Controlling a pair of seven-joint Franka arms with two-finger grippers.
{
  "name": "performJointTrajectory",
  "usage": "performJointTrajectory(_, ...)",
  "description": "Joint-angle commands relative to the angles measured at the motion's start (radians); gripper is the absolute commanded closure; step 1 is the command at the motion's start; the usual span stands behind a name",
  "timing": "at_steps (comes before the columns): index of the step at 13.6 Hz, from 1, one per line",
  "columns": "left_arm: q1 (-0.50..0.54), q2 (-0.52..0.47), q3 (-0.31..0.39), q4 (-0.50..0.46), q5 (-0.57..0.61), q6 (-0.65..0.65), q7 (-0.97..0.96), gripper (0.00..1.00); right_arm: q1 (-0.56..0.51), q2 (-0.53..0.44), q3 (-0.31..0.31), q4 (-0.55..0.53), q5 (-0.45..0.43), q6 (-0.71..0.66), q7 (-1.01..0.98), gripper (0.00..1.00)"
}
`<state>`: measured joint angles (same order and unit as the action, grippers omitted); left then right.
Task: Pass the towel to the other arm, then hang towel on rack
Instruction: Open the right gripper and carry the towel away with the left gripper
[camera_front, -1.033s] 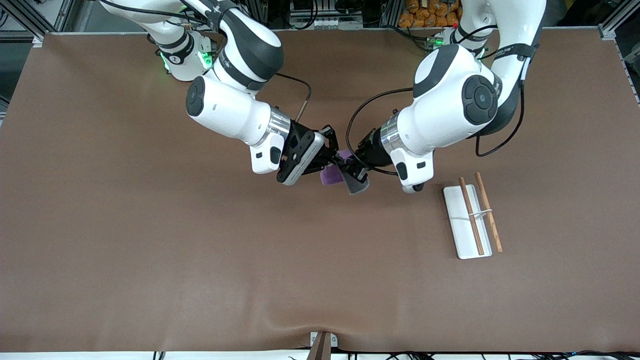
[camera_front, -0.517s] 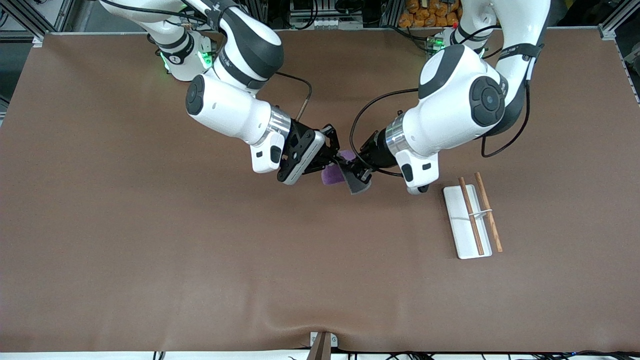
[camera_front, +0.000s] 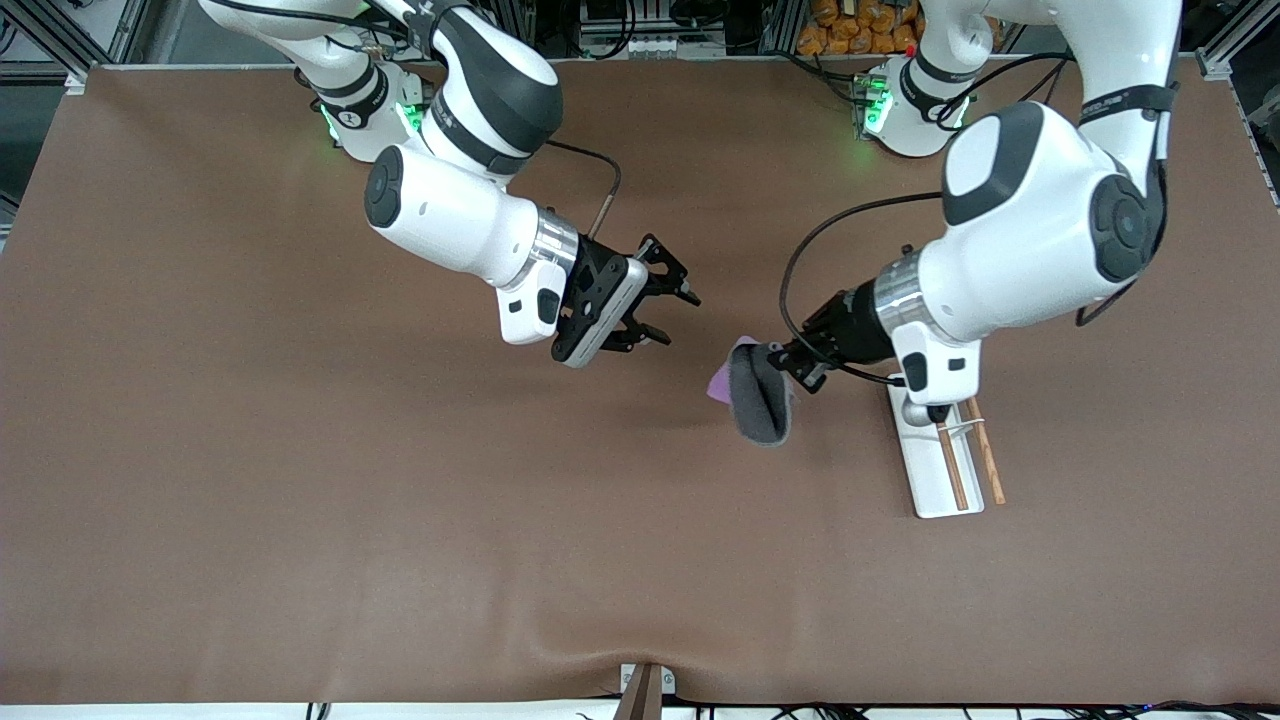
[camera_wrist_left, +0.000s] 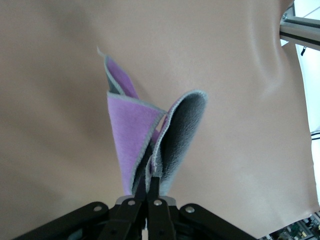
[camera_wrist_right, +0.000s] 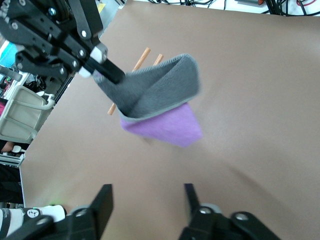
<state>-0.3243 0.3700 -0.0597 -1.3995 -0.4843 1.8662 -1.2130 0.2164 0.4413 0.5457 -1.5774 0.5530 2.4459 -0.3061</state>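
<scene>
The towel (camera_front: 758, 400), purple with a grey reverse, hangs folded from my left gripper (camera_front: 776, 356), which is shut on its top edge, above the table beside the rack. In the left wrist view the towel (camera_wrist_left: 132, 130) is pinched between the closed fingers of the gripper (camera_wrist_left: 151, 178). The rack (camera_front: 925, 470) is a white tray with two brown rods (camera_front: 953, 468); my left wrist covers its end nearest the robots. My right gripper (camera_front: 680, 320) is open and empty over the table's middle, apart from the towel. The right wrist view shows its open gripper (camera_wrist_right: 148, 192), the towel (camera_wrist_right: 160, 100) and the left gripper (camera_wrist_right: 102, 69).
The brown mat (camera_front: 400, 500) covers the whole table. A black cable (camera_front: 800, 270) loops from my left wrist above the mat. A small bracket (camera_front: 645, 690) sits at the table edge nearest the camera.
My right gripper has let go of the towel and opened. My left arm has carried the towel away from it toward the rack, and its wrist now covers one end of the rack.
</scene>
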Motion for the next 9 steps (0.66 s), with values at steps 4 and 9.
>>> performJointTrajectory(4, -0.022, -0.013, -0.011, -0.007, 0.280, -0.085, 0.099, 1.00, -0.118, -0.041, -0.006, -0.039, -0.086, -0.132, 0.002, 0.00)
performJointTrajectory(9, -0.107, 0.001, -0.012, -0.015, 0.672, -0.090, 0.182, 1.00, -0.261, -0.079, -0.004, -0.039, -0.313, -0.344, 0.004, 0.00)
